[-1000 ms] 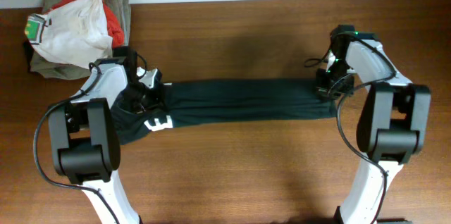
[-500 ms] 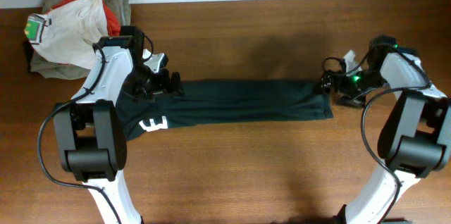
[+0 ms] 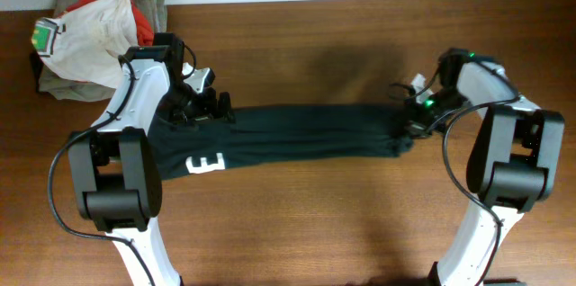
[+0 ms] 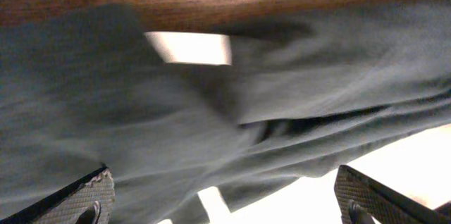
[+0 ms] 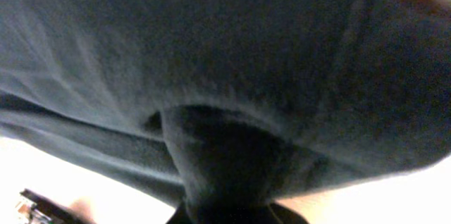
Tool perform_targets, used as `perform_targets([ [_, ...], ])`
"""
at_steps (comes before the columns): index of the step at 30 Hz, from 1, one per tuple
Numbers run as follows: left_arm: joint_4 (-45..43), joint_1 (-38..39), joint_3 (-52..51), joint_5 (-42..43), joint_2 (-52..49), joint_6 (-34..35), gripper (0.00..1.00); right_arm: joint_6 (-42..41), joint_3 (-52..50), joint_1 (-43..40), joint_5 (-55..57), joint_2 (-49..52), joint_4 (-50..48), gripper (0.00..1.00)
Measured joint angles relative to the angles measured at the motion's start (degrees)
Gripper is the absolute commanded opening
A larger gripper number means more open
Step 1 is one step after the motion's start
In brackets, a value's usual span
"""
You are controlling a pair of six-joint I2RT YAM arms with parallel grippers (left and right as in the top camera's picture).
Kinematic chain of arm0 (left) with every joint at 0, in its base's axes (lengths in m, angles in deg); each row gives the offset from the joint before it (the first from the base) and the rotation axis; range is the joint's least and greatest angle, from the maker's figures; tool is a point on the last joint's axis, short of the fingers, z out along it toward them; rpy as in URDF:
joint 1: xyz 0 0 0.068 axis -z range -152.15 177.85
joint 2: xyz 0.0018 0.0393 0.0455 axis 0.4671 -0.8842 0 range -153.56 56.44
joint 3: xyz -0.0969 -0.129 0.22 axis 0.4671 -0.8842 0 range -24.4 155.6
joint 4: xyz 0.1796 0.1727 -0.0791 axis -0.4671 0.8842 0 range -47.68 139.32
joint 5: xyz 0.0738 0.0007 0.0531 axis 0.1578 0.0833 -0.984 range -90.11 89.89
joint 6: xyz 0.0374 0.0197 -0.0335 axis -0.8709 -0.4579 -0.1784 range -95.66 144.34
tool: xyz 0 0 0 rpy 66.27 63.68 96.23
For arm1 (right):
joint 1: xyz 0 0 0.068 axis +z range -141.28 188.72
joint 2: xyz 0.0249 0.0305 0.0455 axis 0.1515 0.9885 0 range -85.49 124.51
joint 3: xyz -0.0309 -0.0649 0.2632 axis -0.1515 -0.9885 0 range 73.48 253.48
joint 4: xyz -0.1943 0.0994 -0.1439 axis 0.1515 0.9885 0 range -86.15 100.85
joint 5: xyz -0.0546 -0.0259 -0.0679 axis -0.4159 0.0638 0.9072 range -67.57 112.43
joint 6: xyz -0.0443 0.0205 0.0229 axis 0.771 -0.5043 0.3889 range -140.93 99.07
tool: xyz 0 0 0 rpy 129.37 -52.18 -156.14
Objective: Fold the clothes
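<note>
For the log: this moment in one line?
black shirt: strip on table | left hand: open over shirt | right hand: at shirt end, grip unclear

L arm [image 3: 126, 106], R arm [image 3: 490, 84]: white shells, blk joints, cables; green LED [image 3: 432, 100].

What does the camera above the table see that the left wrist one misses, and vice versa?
Only overhead: the left arm and right arm, the shirt stretched between them, and a pile of other garments at the far left of the table. Only left wrist: the left gripper open, its fingertips wide apart, and creases close up. Both: the dark shirt on the table.
</note>
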Motion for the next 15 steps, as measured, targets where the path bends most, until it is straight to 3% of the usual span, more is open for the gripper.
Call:
perform_targets([
  [3,0.15,-0.02,0.00,0.04,0.00,0.00,0.99,-0.13,13.11,-5.77,5.01,0.70,12.31,0.04],
  [5,0.00,-0.02,0.02,0.02,-0.02,0.00,0.99,-0.13,16.76,-5.90,6.29,0.61,14.10,0.04],
  [15,-0.02,-0.02,0.02,0.02,-0.02,0.00,0.99,-0.15,16.85,20.98,7.58,0.61,13.29,0.05],
])
